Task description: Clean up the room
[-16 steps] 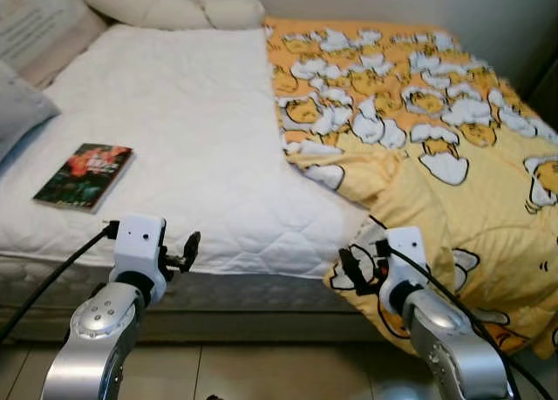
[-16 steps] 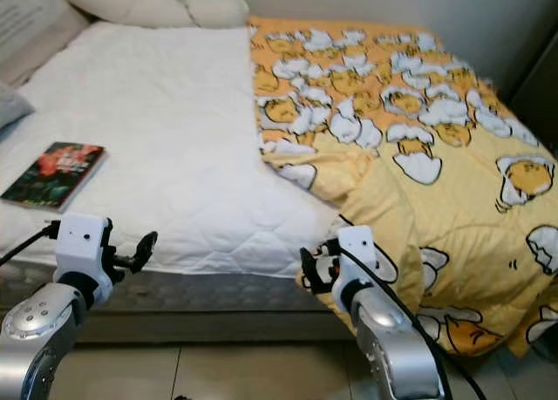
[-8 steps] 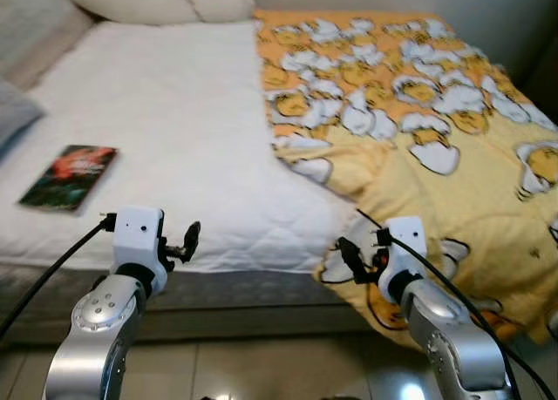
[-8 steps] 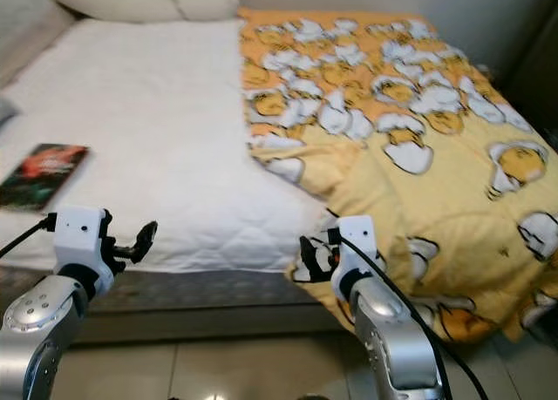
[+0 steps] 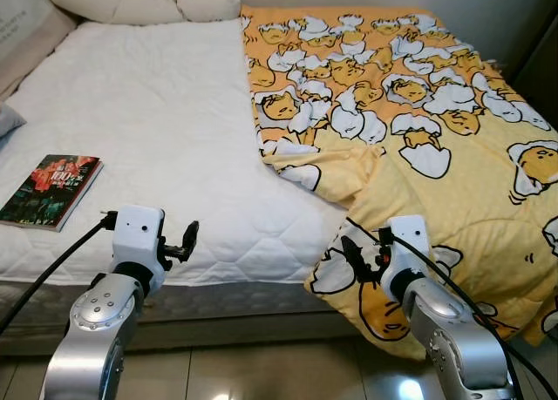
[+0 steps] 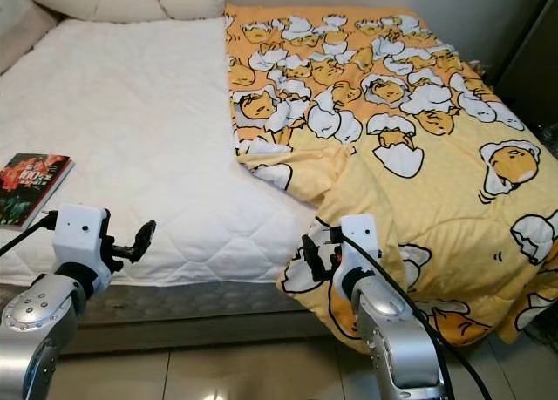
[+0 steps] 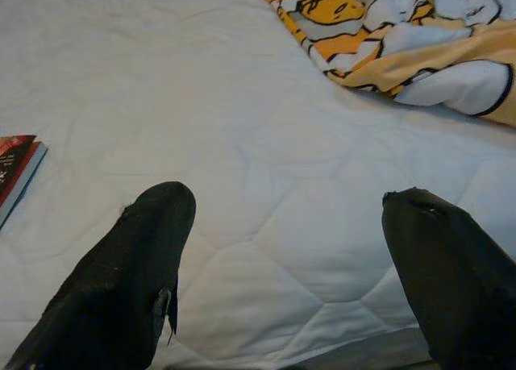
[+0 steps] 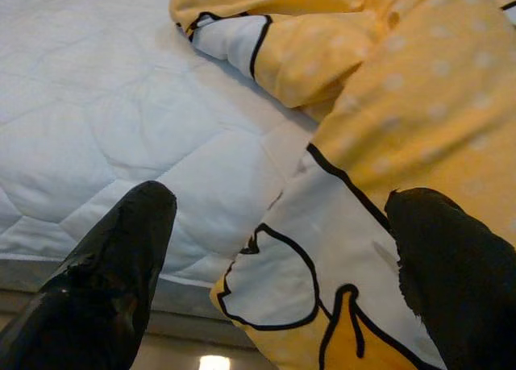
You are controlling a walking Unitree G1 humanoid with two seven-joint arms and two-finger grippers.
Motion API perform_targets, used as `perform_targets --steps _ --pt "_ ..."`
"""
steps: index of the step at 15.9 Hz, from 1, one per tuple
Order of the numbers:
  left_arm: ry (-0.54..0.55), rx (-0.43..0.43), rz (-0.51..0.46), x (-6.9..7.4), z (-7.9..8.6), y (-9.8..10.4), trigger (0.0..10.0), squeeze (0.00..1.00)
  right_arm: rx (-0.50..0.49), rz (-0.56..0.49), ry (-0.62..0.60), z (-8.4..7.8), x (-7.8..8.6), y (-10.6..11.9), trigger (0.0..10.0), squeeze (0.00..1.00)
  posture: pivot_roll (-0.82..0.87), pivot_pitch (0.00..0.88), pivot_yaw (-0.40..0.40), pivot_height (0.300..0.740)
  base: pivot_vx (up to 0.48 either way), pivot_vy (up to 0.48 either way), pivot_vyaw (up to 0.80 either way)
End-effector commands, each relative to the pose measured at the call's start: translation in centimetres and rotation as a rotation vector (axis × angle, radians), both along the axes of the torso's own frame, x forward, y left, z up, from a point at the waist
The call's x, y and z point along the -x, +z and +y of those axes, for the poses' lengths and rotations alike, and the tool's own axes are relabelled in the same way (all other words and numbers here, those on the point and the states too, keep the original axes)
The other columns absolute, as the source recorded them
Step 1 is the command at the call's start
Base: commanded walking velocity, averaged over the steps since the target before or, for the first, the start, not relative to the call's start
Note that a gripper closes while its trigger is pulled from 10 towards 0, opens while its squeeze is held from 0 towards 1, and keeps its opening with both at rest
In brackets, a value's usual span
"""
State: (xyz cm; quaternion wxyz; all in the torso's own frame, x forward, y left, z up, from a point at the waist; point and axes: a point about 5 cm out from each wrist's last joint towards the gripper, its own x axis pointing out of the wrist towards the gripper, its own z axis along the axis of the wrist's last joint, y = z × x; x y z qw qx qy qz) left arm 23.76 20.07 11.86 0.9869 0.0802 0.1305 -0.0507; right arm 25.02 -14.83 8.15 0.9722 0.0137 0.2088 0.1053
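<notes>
**At the side of the bed, the view settles and the quilt waits**

Across the last second the whole picture shifts, so the camera has moved, not the bedding; the robot now stands squarer to the bed (image 5: pixel 174 112), which suggests the approach is about done. From the left: a book (image 5: pixel 50 189) lies flat near the mattress edge, its long axis running away from the robot; the left gripper (image 7: pixel 290 249) hovers over bare sheet, fingers wide apart, holding nothing; the yellow quilt (image 5: pixel 418 112) covers the right half crosswise, far side to near, its near corner drooping off the edge; the right gripper (image 8: pixel 282 257) hangs just above that corner, jaws spread and empty.
</notes>
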Motion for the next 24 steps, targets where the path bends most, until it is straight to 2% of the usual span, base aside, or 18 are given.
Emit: perform_targets --steps 1,5,9,11,24 --pt "0.001 -0.005 -0.003 -0.07 0.24 0.05 10.0 0.00 0.007 -0.019 0.011 0.08 -0.30 0.41 10.0 0.00 -0.10 0.000 0.001 0.740 0.292 0.000 0.00" --pt "-0.004 -0.007 -0.007 -0.19 0.34 0.08 10.0 0.00 0.039 -0.025 0.053 0.36 -0.35 0.42 10.0 0.00 -0.10 0.000 -0.002 0.740 0.296 0.000 0.00" --pt "-0.015 -0.010 -0.006 -0.23 0.30 0.06 10.0 0.00 0.020 -0.001 0.041 0.30 -0.33 0.23 10.0 0.00 -0.10 0.000 -0.002 0.740 0.295 0.000 0.00" --pt "-0.018 -0.012 -0.006 -0.22 0.28 0.05 10.0 0.00 0.018 -0.003 0.047 0.28 -0.33 0.13 10.0 0.00 -0.10 0.000 -0.002 0.740 0.298 0.000 -0.80" --pt "-0.029 -0.024 -0.001 -0.04 0.43 -0.02 10.0 0.00 0.013 0.004 0.064 0.46 -0.08 -0.14 10.0 0.00 -0.09 0.000 -0.006 0.740 0.295 0.000 0.00"
